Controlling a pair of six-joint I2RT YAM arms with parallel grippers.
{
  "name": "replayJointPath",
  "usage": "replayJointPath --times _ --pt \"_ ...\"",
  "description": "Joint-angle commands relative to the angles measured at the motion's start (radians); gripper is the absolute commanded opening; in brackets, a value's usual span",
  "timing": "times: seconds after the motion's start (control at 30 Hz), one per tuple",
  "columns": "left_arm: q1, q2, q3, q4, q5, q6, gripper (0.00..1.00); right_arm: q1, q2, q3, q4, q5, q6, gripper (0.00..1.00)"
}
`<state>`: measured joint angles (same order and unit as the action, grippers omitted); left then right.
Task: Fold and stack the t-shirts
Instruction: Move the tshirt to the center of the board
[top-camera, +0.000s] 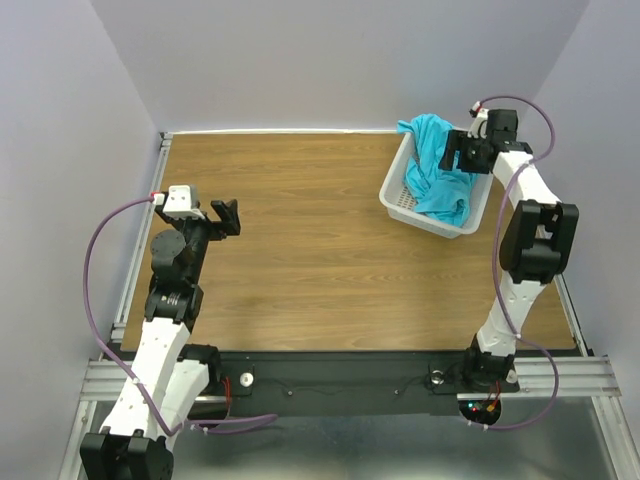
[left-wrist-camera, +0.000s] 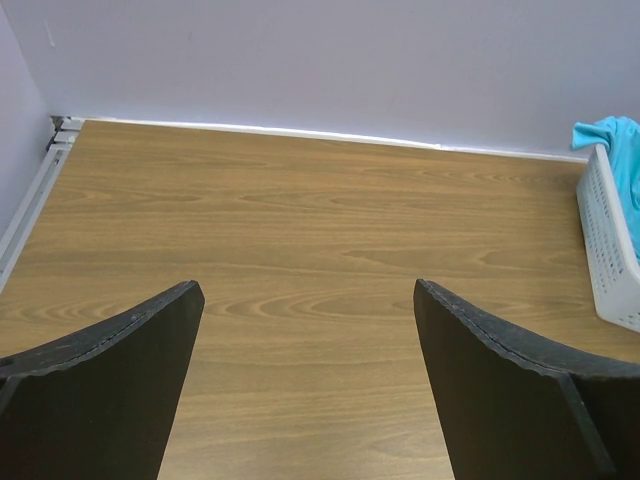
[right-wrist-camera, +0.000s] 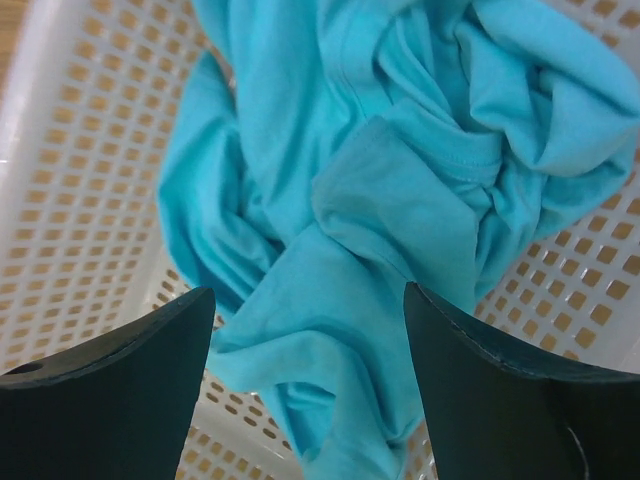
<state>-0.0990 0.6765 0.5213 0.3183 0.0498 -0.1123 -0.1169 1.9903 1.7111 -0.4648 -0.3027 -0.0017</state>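
The t-shirts (right-wrist-camera: 330, 230) are looking like soft, thin, matt cloth. The basket (right-wrist-camera: 80, 180) is showing smooth, perforated plastic, while the table (left-wrist-camera: 300, 230) is presenting a smooth, faintly glossy wood-grain surface.

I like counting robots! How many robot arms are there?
2. The left arm stands at the left; the right arm reaches over the white basket at far right. None seem hidden.

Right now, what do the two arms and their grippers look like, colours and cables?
The left arm and right arm alternate white shells with black joints. A purple cable loops off each wrist. The left gripper and right gripper have broad, curved, matte black fingers.
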Motion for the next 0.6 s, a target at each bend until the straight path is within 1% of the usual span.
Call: replayJointPath --times 0.0,0.1,0.13,0.27,0.33,0.43,0.47,0.5,0.53,0.57 --pt "-0.005 -0.012 -0.003 0.064 0.013 0.014 0.98 -0.003 0.059 0.096 -0.052 0.097 0.011 0.81" --pt "-0.008 -0.002 -0.001 0.067 0.015 0.016 0.98 -0.003 0.116 0.143 -0.057 0.131 0.009 0.80" --pt "-0.008 0.000 0.000 0.067 0.015 0.017 0.98 -0.003 0.151 0.180 -0.057 0.151 -0.021 0.80" --pt "-0.010 0.005 -0.001 0.064 0.012 0.020 0.98 -0.003 0.225 0.252 -0.058 0.183 -0.040 0.80" --pt "-0.010 0.006 -0.003 0.064 0.010 0.022 0.98 -0.003 0.258 0.281 -0.060 0.194 -0.044 0.77" --pt "-0.010 0.017 0.000 0.065 0.007 0.026 0.98 -0.003 0.283 0.294 -0.064 0.200 -0.053 0.67" --pt "-0.010 0.021 0.002 0.065 0.007 0.028 0.98 -0.003 0.285 0.295 -0.066 0.198 -0.061 0.60" --pt "-0.010 0.026 0.002 0.065 0.008 0.028 0.98 -0.003 0.278 0.291 -0.064 0.186 -0.063 0.41" --pt "-0.010 0.028 0.003 0.067 0.007 0.028 0.98 -0.003 0.272 0.289 -0.066 0.179 -0.064 0.30" --pt "-0.010 0.031 0.003 0.065 0.008 0.028 0.98 -0.004 0.249 0.286 -0.064 0.171 -0.070 0.09"
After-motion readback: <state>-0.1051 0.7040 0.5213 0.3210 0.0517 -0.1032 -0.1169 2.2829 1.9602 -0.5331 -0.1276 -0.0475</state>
